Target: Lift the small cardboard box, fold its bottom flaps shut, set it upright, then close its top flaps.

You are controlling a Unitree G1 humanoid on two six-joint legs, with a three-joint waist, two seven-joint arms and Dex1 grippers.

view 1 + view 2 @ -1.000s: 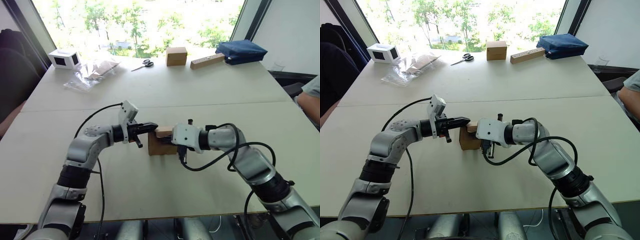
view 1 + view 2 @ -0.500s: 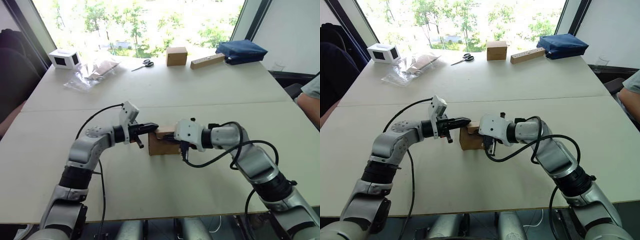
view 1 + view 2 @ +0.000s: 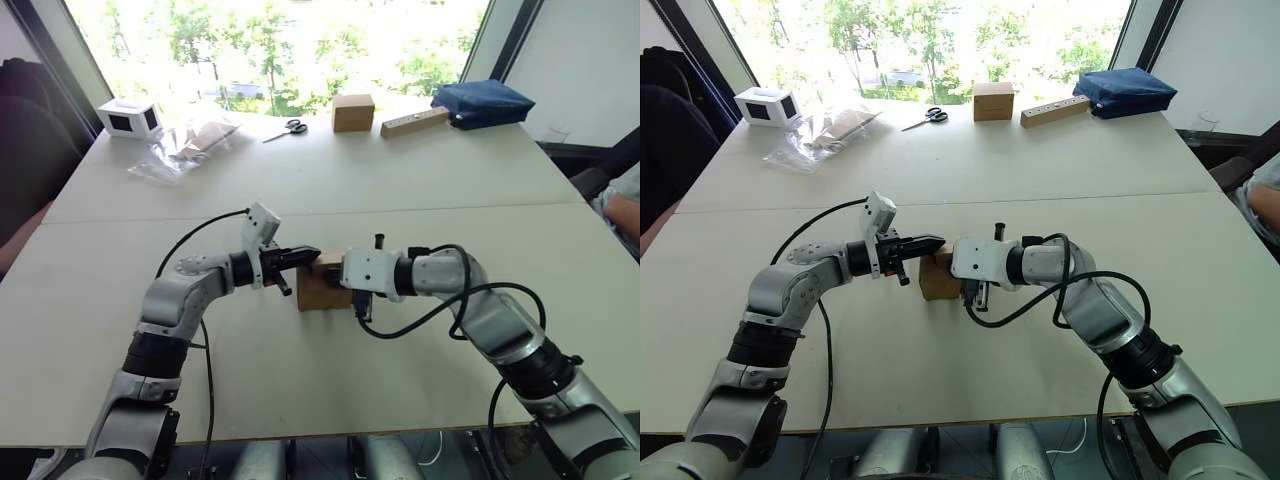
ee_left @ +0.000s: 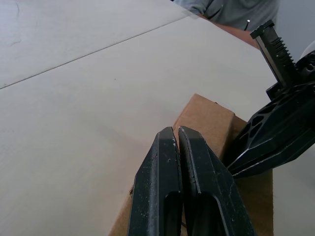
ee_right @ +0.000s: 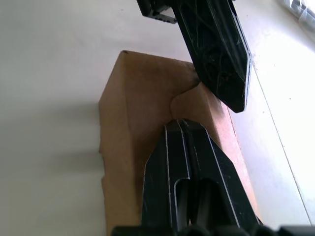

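The small cardboard box (image 3: 320,288) stands on the white table between my two arms, plain brown. Its top flaps (image 5: 147,83) are not all folded down; a far one still stands up, with a curved flap edge showing near the fingertips. My left gripper (image 4: 174,130) is shut with nothing between its fingers, and its tips rest on the box top from the left. My right gripper (image 5: 181,122) is also shut, and it presses on the same face from the right. The two grippers' tips almost meet (image 3: 322,258). The bottom flaps are hidden under the box.
At the far edge lie scissors (image 3: 288,127), a squarer tan box (image 3: 353,112), a power strip (image 3: 413,122) and a blue bag (image 3: 482,102). A white device (image 3: 128,117) and a plastic bag (image 3: 180,145) sit far left. A person's arm (image 3: 622,205) shows at the right edge.
The left gripper's tips have crept slightly farther over the box top. The right wrist drew back a little, then returned. The box has stayed in place.
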